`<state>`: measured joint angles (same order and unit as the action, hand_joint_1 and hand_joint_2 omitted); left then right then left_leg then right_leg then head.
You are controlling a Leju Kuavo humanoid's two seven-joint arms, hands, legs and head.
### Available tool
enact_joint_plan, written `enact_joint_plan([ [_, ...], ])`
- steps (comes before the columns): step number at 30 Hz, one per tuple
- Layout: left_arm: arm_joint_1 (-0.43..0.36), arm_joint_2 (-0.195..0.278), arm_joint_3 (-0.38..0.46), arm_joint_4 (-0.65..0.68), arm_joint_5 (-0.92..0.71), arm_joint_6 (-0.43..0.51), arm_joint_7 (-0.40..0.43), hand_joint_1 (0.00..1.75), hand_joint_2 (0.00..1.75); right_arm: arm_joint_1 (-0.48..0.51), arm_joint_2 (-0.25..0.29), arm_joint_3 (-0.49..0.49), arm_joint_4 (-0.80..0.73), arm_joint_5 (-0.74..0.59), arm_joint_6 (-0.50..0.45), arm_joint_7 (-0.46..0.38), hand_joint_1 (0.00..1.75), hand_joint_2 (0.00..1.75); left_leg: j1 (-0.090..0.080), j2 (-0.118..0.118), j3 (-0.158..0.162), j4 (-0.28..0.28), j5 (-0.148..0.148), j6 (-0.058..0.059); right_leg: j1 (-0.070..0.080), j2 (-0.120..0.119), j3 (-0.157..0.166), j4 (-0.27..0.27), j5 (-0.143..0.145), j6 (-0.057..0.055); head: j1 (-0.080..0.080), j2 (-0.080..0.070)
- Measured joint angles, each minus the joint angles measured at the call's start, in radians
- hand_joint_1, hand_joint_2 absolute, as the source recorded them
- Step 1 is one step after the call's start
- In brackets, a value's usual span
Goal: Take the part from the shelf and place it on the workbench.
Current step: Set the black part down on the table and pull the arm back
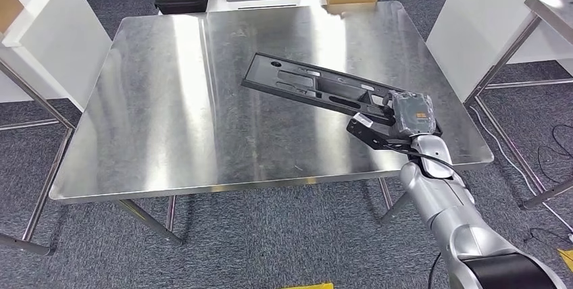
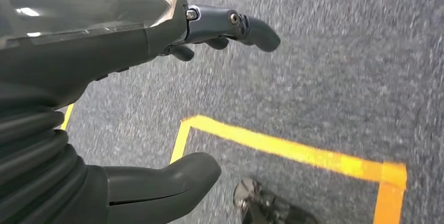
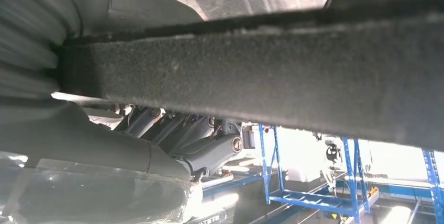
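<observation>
- A long black part [image 1: 317, 88] slants over the right half of the steel workbench [image 1: 169, 100], near its right edge.
- The right hand [image 1: 399, 123] grips the part's near end.
- The left hand [image 2: 157, 41] hangs over grey carpet [image 2: 340, 77], fingers apart, holding nothing.

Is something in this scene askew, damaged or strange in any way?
Nothing looks damaged or spilled. The long black part lies at a slant over the steel workbench, but only because the right hand holds its near end. The left hand hangs above the carpet, holding nothing.
</observation>
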<state>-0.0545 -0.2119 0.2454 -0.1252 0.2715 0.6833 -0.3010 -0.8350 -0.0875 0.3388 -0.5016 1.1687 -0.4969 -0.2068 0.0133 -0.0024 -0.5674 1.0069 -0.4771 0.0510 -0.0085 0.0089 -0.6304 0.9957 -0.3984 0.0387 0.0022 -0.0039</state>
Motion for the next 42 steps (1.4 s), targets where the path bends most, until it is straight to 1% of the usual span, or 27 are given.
enact_joint_plan([
  [2, 0.002, 0.001, 0.014, -0.001, -0.022, 0.013, -0.011, 0.00, 1.75, 0.000, 0.000, 0.001, 0.005, 0.002, -0.001, 0.001, 1.75, 1.75, 0.001, 0.000, 0.002, -0.003, 0.001, -0.010, 0.001, 0.000, 0.000, 0.000, 0.000, -0.004, -0.001, 0.000],
  [7, 0.005, 0.000, 0.040, -0.003, -0.042, 0.017, -0.045, 0.00, 1.75, -0.002, 0.000, 0.002, 0.014, 0.005, -0.001, 0.008, 1.75, 1.75, 0.005, 0.000, 0.003, -0.004, 0.002, -0.026, 0.004, 0.000, 0.000, 0.001, 0.000, -0.009, -0.001, 0.000],
  [10, 0.006, 0.002, 0.079, -0.006, -0.107, 0.017, -0.088, 0.00, 1.75, -0.008, 0.000, 0.002, 0.020, 0.012, -0.001, 0.024, 1.75, 1.75, 0.005, 0.000, 0.003, -0.004, 0.003, -0.028, 0.004, 0.000, 0.000, 0.001, 0.001, -0.010, -0.001, 0.000],
  [12, 0.011, 0.007, 0.133, -0.011, -0.239, 0.017, -0.059, 0.00, 1.75, -0.018, -0.001, 0.002, 0.026, 0.016, 0.000, 0.031, 1.75, 1.75, 0.004, 0.000, 0.003, -0.004, 0.003, -0.028, 0.004, 0.000, 0.001, 0.001, 0.001, -0.010, -0.001, 0.000],
  [15, 0.019, -0.006, 0.269, -0.030, -0.481, 0.012, 0.034, 0.00, 1.75, -0.035, -0.004, 0.001, 0.037, 0.014, 0.001, 0.023, 1.75, 1.75, 0.002, 0.000, 0.003, -0.004, 0.003, -0.028, 0.004, 0.000, 0.001, 0.001, 0.001, -0.010, -0.001, 0.000],
  [16, 0.018, -0.014, 0.316, -0.034, -0.518, 0.008, 0.047, 0.00, 1.75, -0.039, -0.005, 0.000, 0.040, 0.013, 0.001, 0.017, 1.75, 1.75, 0.002, 0.000, 0.003, -0.004, 0.003, -0.028, 0.004, 0.000, 0.001, 0.001, 0.001, -0.010, -0.001, 0.000],
  [18, 0.016, -0.027, 0.387, -0.035, -0.539, 0.001, 0.054, 0.00, 1.75, -0.046, -0.004, -0.002, 0.047, 0.014, 0.002, 0.006, 1.75, 1.75, 0.001, 0.000, 0.003, -0.004, 0.003, -0.028, 0.004, 0.000, 0.002, 0.001, 0.001, -0.010, -0.001, 0.000],
  [21, 0.015, -0.035, 0.450, -0.035, -0.545, 0.002, 0.061, 0.00, 1.75, -0.055, 0.000, -0.003, 0.056, 0.019, 0.011, 0.002, 1.75, 1.75, 0.000, 0.000, 0.003, -0.004, 0.002, -0.028, 0.004, 0.000, 0.002, 0.001, 0.001, -0.010, -0.001, 0.000],
  [23, 0.014, -0.036, 0.476, -0.036, -0.545, 0.002, 0.061, 0.00, 1.75, -0.060, 0.000, -0.003, 0.061, 0.018, 0.014, 0.002, 1.75, 1.75, -0.001, 0.000, 0.003, -0.002, 0.001, -0.026, 0.000, 0.000, 0.003, -0.002, 0.002, -0.008, -0.001, 0.000],
  [24, 0.014, -0.037, 0.487, -0.037, -0.544, 0.001, 0.061, 0.00, 1.75, -0.062, -0.001, -0.003, 0.063, 0.016, 0.014, 0.000, 1.75, 1.75, -0.001, 0.000, 0.004, -0.004, 0.001, -0.021, -0.002, 0.000, 0.005, -0.007, 0.004, -0.006, -0.002, 0.000],
  [26, 0.013, -0.041, 0.504, -0.039, -0.542, 0.000, 0.059, 0.00, 1.75, -0.066, -0.004, -0.004, 0.065, 0.013, 0.013, -0.005, 1.75, 1.75, 0.004, 0.001, 0.025, -0.035, 0.014, -0.007, 0.000, 0.000, 0.011, -0.017, 0.006, 0.001, -0.004, 0.000],
  [27, 0.011, -0.044, 0.510, -0.041, -0.541, 0.000, 0.058, 0.00, 1.75, -0.068, -0.007, -0.005, 0.066, 0.012, 0.013, -0.008, 1.75, 1.75, 0.010, 0.003, 0.041, -0.057, 0.024, 0.000, 0.003, 0.000, 0.006, -0.003, -0.001, 0.002, -0.003, 0.000],
  [28, 0.010, -0.046, 0.515, -0.042, -0.540, -0.001, 0.058, 0.00, 1.75, -0.071, -0.011, -0.005, 0.068, 0.011, 0.013, -0.010, 1.75, 1.75, 0.016, 0.006, 0.055, -0.077, 0.033, 0.003, 0.005, 0.000, -0.009, 0.033, -0.016, 0.002, 0.000, 0.000],
  [29, 0.008, -0.049, 0.521, -0.042, -0.539, -0.001, 0.057, 0.00, 1.75, -0.072, -0.014, -0.006, 0.070, 0.010, 0.013, -0.012, 1.75, 1.75, 0.019, 0.008, 0.063, -0.085, 0.036, 0.002, -0.001, 0.000, -0.037, 0.092, -0.037, 0.004, 0.005, 0.000],
  [30, 0.006, -0.051, 0.525, -0.042, -0.539, -0.001, 0.057, 0.00, 1.75, -0.071, -0.015, -0.006, 0.073, 0.009, 0.013, -0.014, 1.75, 1.75, 0.022, 0.009, 0.066, -0.088, 0.035, 0.001, -0.005, 0.000, -0.070, 0.156, -0.059, 0.007, 0.009, 0.000],
  [31, 0.005, -0.052, 0.529, -0.042, -0.538, -0.002, 0.057, 0.00, 1.75, -0.068, -0.017, -0.006, 0.076, 0.008, 0.013, -0.014, 1.75, 1.75, 0.025, 0.009, 0.068, -0.087, 0.033, -0.004, -0.013, 0.000, -0.100, 0.210, -0.074, 0.013, 0.012, 0.000],
  [32, 0.004, -0.054, 0.531, -0.043, -0.538, -0.002, 0.057, 0.00, 1.75, -0.065, -0.017, -0.006, 0.078, 0.008, 0.013, -0.014, 1.75, 1.75, 0.030, 0.009, 0.070, -0.086, 0.028, -0.010, -0.022, -0.001, -0.117, 0.236, -0.078, 0.024, 0.013, 0.000],
  [33, 0.004, -0.054, 0.533, -0.043, -0.538, -0.002, 0.057, 0.00, 1.75, -0.061, -0.018, -0.006, 0.080, 0.008, 0.013, -0.014, 1.75, 1.75, 0.037, 0.009, 0.072, -0.082, 0.023, -0.019, -0.031, -0.002, -0.113, 0.221, -0.066, 0.038, 0.014, 0.000],
  [34, 0.004, -0.054, 0.534, -0.043, -0.538, -0.002, 0.057, 0.00, 1.75, -0.059, -0.019, -0.006, 0.082, 0.008, 0.013, -0.014, 1.75, 1.75, 0.045, 0.009, 0.075, -0.075, 0.014, -0.031, -0.041, -0.005, -0.089, 0.168, -0.039, 0.058, 0.015, 0.000],
  [35, 0.004, -0.054, 0.536, -0.043, -0.537, -0.002, 0.057, 0.00, 1.75, -0.057, -0.019, -0.006, 0.083, 0.008, 0.013, -0.015, 1.75, 1.75, 0.054, 0.009, 0.076, -0.063, 0.003, -0.046, -0.050, -0.009, -0.056, 0.100, -0.013, 0.078, 0.017, 0.000],
  [36, 0.003, -0.053, 0.537, -0.043, -0.537, -0.002, 0.057, 0.00, 1.75, -0.057, -0.019, -0.005, 0.084, 0.008, 0.013, -0.015, 1.75, 1.75, 0.060, 0.008, 0.073, -0.050, -0.010, -0.061, -0.053, -0.009, -0.026, 0.045, 0.005, 0.090, 0.021, 0.000],
  [37, 0.002, -0.053, 0.539, -0.044, -0.537, -0.002, 0.057, 0.00, 1.75, -0.057, -0.018, -0.005, 0.085, 0.008, 0.013, -0.016, 1.75, 1.75, 0.063, 0.007, 0.068, -0.038, -0.021, -0.074, -0.054, -0.008, -0.008, 0.013, 0.010, 0.089, 0.026, 0.000],
  [38, 0.001, -0.053, 0.540, -0.045, -0.538, -0.001, 0.057, 0.00, 1.75, -0.056, -0.019, -0.005, 0.086, 0.008, 0.013, -0.016, 1.75, 1.75, 0.063, 0.007, 0.065, -0.030, -0.028, -0.084, -0.052, -0.004, -0.004, 0.008, 0.004, 0.079, 0.026, 0.000],
  [39, 0.001, -0.053, 0.541, -0.045, -0.538, -0.001, 0.057, 0.00, 1.75, -0.055, -0.019, -0.005, 0.088, 0.007, 0.012, -0.016, 1.75, 1.75, 0.062, 0.005, 0.063, -0.028, -0.031, -0.090, -0.049, 0.000, -0.006, 0.019, -0.004, 0.061, 0.024, 0.000],
  [40, 0.001, -0.055, 0.541, -0.046, -0.538, -0.001, 0.057, 0.00, 1.75, -0.054, -0.020, -0.006, 0.089, 0.008, 0.012, -0.016, 1.75, 1.75, 0.064, 0.004, 0.064, -0.028, -0.034, -0.095, -0.050, 0.001, -0.011, 0.027, -0.010, 0.046, 0.018, 0.000],
  [41, 0.001, -0.056, 0.542, -0.046, -0.537, -0.001, 0.057, 0.00, 1.75, -0.054, -0.021, -0.006, 0.090, 0.008, 0.012, -0.016, 1.75, 1.75, 0.066, 0.006, 0.064, -0.025, -0.040, -0.097, -0.048, 0.003, -0.013, 0.033, -0.016, 0.035, 0.010, 0.000],
  [42, 0.001, -0.056, 0.542, -0.047, -0.537, -0.002, 0.057, 0.00, 1.75, -0.054, -0.021, -0.006, 0.090, 0.009, 0.012, -0.016, 1.75, 1.75, 0.067, 0.007, 0.055, -0.006, -0.052, -0.096, -0.046, 0.005, -0.013, 0.038, -0.021, 0.025, 0.002, 0.000],
])
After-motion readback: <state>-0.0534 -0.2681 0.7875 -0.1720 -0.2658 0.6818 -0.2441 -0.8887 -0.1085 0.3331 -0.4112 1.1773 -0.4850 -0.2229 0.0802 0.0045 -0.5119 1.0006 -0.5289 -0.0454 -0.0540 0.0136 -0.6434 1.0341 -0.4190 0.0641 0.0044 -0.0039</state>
